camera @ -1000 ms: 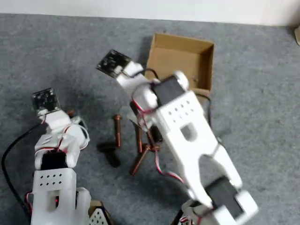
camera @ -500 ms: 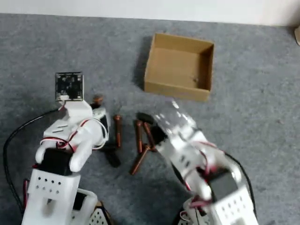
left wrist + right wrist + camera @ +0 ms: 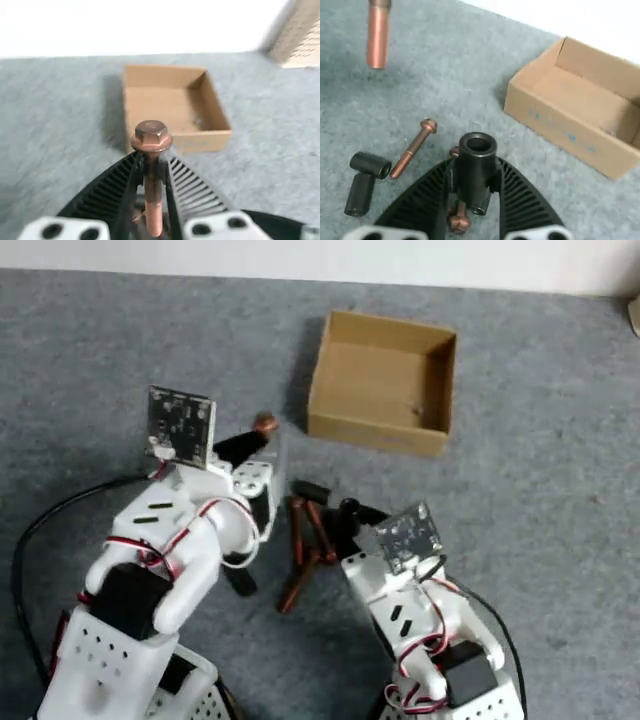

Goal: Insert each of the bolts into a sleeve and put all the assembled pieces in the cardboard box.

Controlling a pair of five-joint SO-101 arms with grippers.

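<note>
My left gripper [image 3: 151, 161] is shut on a copper bolt [image 3: 151, 137], held upright with its hex head up; in the high view the bolt [image 3: 265, 423] hangs left of the cardboard box [image 3: 380, 380]. My right gripper [image 3: 477, 170] is shut on a black sleeve [image 3: 477, 152] with its bore facing up, low over the loose bolts [image 3: 298, 535] in the middle of the mat. The left arm's bolt [image 3: 378, 35] hangs beyond the sleeve and to one side of it. The box [image 3: 172, 102] is open, with nothing I can make out inside.
Several loose bolts [image 3: 414, 148] and two loose black sleeves [image 3: 369, 165] [image 3: 358, 194] lie on the grey mat near the right gripper. Another sleeve [image 3: 311, 490] lies between the arms, short of the box. The mat right of the box is bare.
The right arm has pulled back from its stretch over the bolts toward the table's front. The left arm has risen and swung toward the box with its bolt.
</note>
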